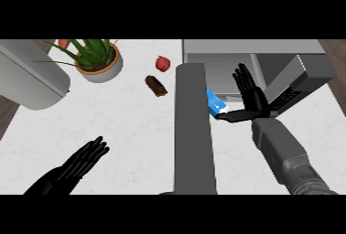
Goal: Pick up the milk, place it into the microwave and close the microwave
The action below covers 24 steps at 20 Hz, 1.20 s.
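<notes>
A white speckled worktop is filling most of the frame. In the upper right of the frame a grey boxy microwave is standing with its long grey door swung open, the door showing edge-on as a tall band running down the middle of the frame.

The right robot hand is reaching in at the right of centre, just beside the open door, with its fingers stretched straight toward the top of the frame and its thumb pointing left. A blue and white milk carton is lying between the door and this hand, at the microwave's opening; the thumb is touching the carton's lower end, but the fingers are not curling round it, so the hand is spread apart.

The left robot hand is resting in the lower left of the frame, fingers straight and apart, holding nothing.

In the upper left a green plant in a pale round pot is standing on the worktop, next to a large grey rounded appliance. Near the upper middle a small red object and a dark brown oblong object are lying close together, left of the door.
</notes>
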Each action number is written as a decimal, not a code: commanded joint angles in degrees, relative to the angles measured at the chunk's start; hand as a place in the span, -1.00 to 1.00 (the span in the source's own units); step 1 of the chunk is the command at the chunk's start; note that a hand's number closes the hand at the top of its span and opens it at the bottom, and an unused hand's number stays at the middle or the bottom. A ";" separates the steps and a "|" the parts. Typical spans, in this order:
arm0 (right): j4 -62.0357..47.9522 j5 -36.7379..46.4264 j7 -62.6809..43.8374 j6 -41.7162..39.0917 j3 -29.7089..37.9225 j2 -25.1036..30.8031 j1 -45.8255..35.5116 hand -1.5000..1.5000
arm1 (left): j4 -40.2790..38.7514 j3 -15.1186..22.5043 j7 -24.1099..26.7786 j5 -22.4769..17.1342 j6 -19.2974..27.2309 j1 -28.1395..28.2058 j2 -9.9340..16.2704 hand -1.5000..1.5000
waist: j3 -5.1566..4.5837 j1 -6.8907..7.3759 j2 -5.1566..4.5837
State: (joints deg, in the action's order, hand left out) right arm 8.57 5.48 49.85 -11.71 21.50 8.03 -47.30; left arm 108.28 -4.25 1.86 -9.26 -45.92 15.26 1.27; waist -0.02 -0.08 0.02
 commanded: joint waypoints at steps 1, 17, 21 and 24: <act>2.56 0.60 1.70 -1.45 -2.23 -3.02 6.19 -1.00 | -4.72 3.64 4.88 7.65 1.51 -1.26 -1.21 -1.00 | -0.08 -1.02 0.49; 25.13 -1.44 5.99 -6.11 -6.52 2.31 37.97 -1.00 | -19.54 13.06 10.41 22.99 12.63 -13.27 -1.25 1.00 | -0.31 -3.85 0.81; 34.88 -4.32 4.92 -9.24 -7.12 3.40 46.72 -1.00 | -24.76 16.41 12.42 25.11 15.23 -19.02 -1.26 1.00 | -0.27 -3.36 0.51; 43.93 -6.40 2.06 -10.75 -8.05 4.47 52.53 -1.00 | -31.17 19.83 15.62 24.22 20.51 -22.10 -1.26 1.00 | -0.29 -3.18 0.31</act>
State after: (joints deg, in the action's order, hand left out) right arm 42.93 1.26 51.28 -16.96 14.47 12.42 -1.92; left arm 82.99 12.50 15.01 14.11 -29.55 -2.69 0.12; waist -0.27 -3.28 0.47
